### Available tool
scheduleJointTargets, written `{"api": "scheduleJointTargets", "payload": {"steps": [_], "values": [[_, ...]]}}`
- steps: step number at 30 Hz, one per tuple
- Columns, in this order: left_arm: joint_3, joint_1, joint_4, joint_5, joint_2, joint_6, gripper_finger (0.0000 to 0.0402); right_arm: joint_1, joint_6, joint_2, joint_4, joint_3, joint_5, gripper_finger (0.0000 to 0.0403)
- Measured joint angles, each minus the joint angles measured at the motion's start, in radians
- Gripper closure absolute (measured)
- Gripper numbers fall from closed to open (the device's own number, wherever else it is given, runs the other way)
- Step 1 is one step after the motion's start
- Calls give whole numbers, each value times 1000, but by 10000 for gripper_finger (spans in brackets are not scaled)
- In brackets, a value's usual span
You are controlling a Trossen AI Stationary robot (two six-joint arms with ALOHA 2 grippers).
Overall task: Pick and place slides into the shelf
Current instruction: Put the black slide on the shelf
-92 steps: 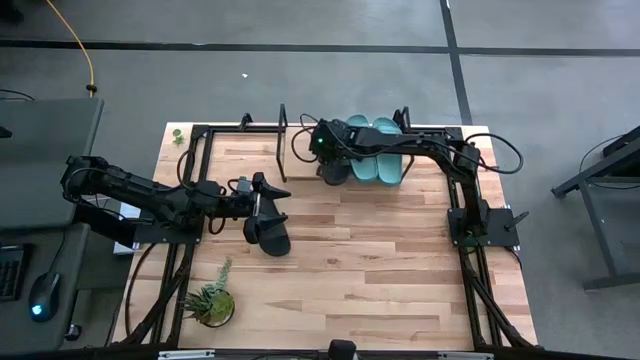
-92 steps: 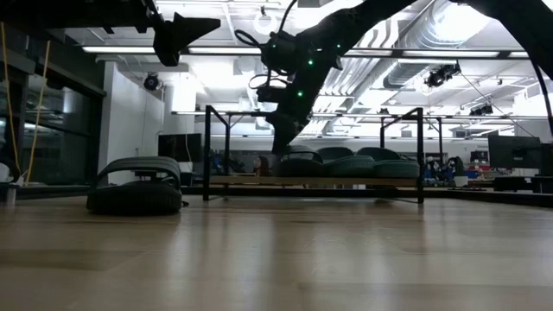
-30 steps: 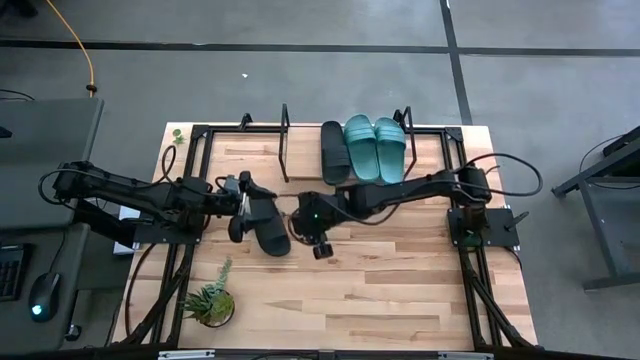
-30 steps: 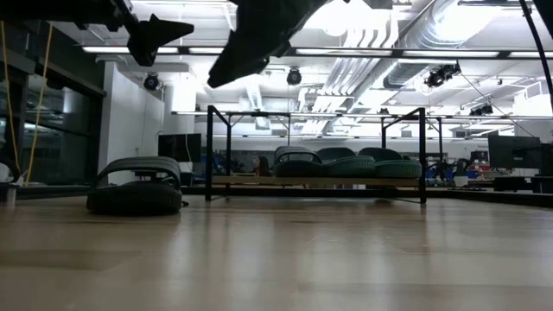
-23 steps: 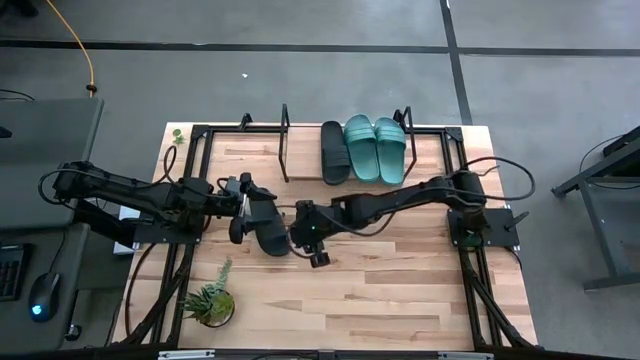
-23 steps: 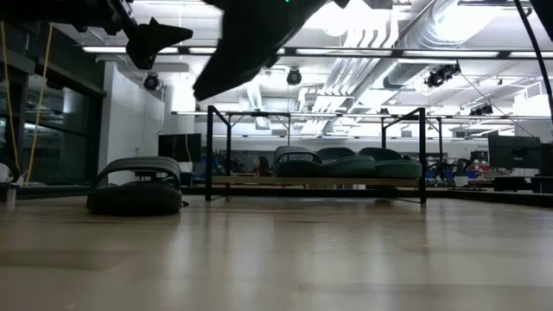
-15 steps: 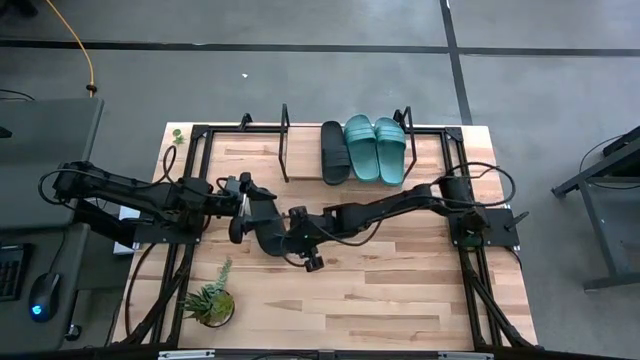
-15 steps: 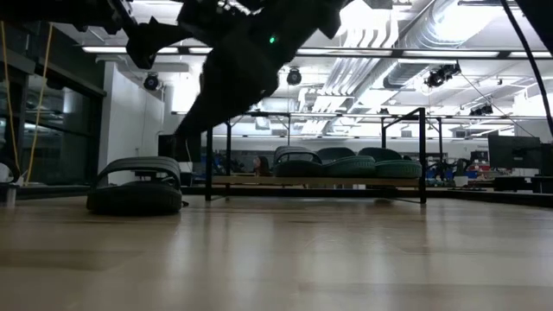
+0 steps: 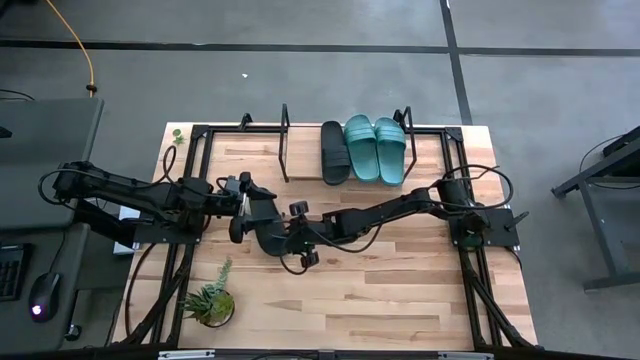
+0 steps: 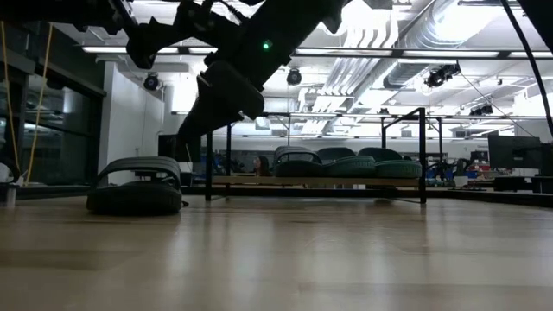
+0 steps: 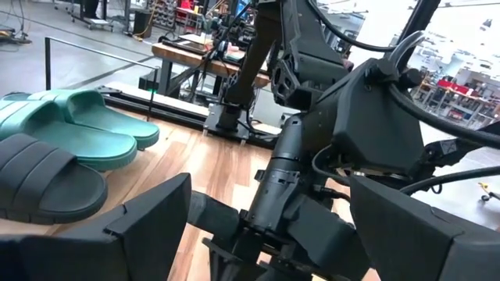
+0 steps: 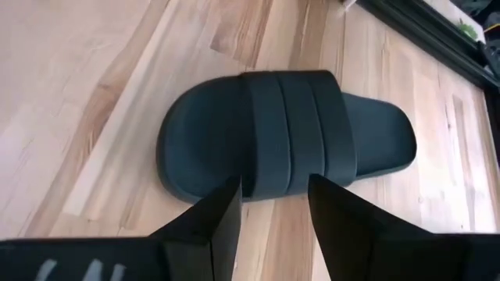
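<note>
One black slide (image 9: 262, 234) (image 12: 285, 133) (image 10: 138, 187) lies sole-down on the tabletop left of centre. My right gripper (image 9: 283, 238) (image 12: 273, 195) is open and hovers just over it, a finger on either side of the strap's edge; it does not appear to touch. My left gripper (image 9: 250, 210) (image 11: 269, 187) is open and waits above the table, just left of that slide. Another black slide (image 9: 335, 152) (image 11: 43, 183) and two teal slides (image 9: 375, 148) (image 11: 78, 129) rest side by side, soles down, on the shelf (image 9: 300, 162) (image 10: 315, 180) at the far edge.
A potted plant (image 9: 211, 302) stands near the table's near left corner. Black frame rails (image 9: 190, 180) run along the left and right sides. The shelf's wire brackets (image 9: 284, 140) stand upright at the far edge. Bare board shows left of the shelved slides.
My right gripper has travelled from the table's middle toward the left edge and now hovers over the black slide on the tabletop. The slides have not moved.
</note>
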Motion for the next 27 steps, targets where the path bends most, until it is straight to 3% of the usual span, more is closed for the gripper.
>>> {"api": "scheduleJointTargets", "payload": {"steps": [17, 27], "values": [[0, 0, 0, -26, 0, 0, 73, 0, -26, 14, 10, 0, 35, 263], [0, 0, 0, -27, 0, 0, 73, 6, -64, 82, 122, 0, 51, 263]]}}
